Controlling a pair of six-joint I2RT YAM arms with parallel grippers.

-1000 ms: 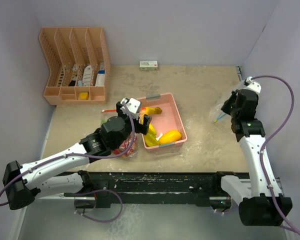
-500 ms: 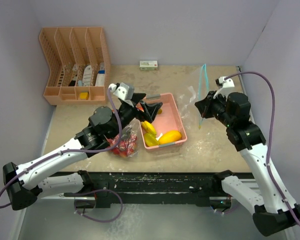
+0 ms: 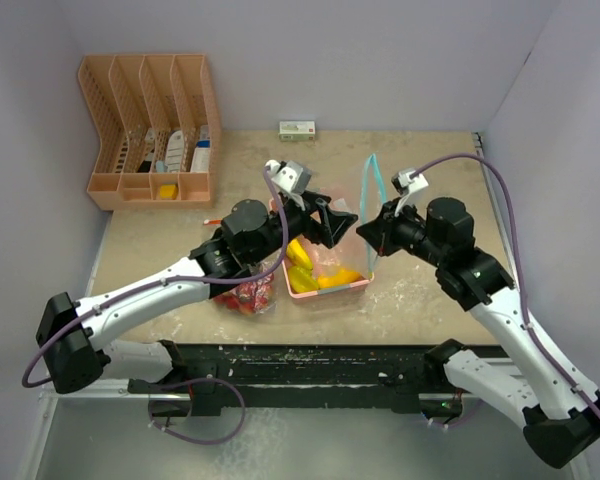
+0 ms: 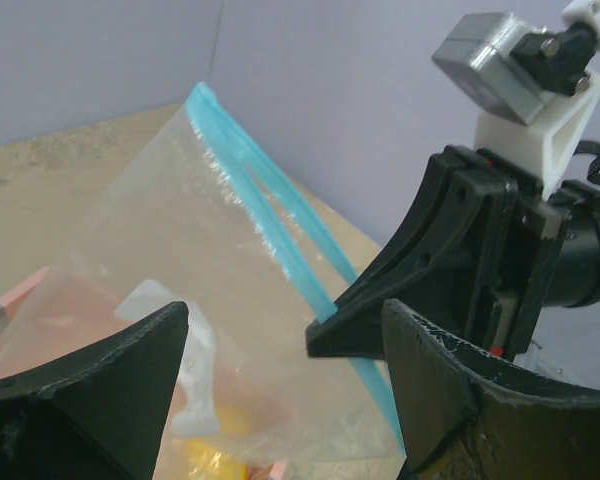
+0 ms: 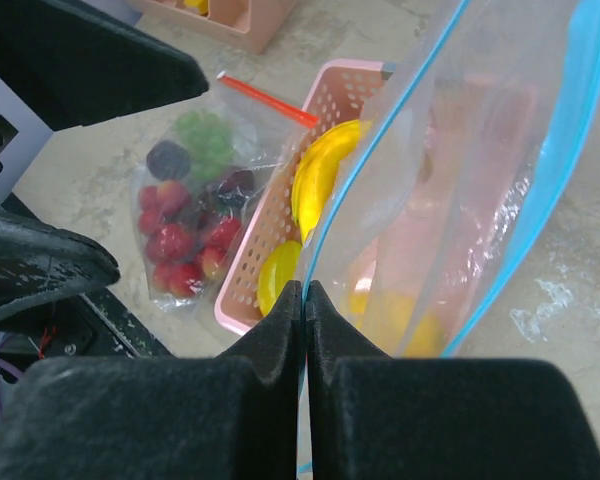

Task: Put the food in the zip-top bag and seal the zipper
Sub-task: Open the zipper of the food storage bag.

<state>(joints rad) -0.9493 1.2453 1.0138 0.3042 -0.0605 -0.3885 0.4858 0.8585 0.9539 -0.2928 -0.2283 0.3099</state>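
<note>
Even, soft light is thrown from above, and only faint shadows are cast on the table (image 3: 420, 170). The top view is kept sharp, its walls (image 3: 330, 60) splayed toward the corners. In the wrist views, the left gripper (image 4: 285, 325) and right gripper (image 5: 303, 300) are blurred at 6 o'clock. Pale glints are caught on the zip-top bag (image 4: 180, 240) at 11 o'clock.

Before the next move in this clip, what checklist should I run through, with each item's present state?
1. Right pincer shut on the zip-top bag edge: ok.
2. Left pincer open and empty: ok.
3. Left pincer facing the bag: ok, in its wrist view.
4. Bag's blue strips parted: ok, they run apart in both wrist views.
5. Bananas in the bag: not ok, they lie in the pink basket.
</note>
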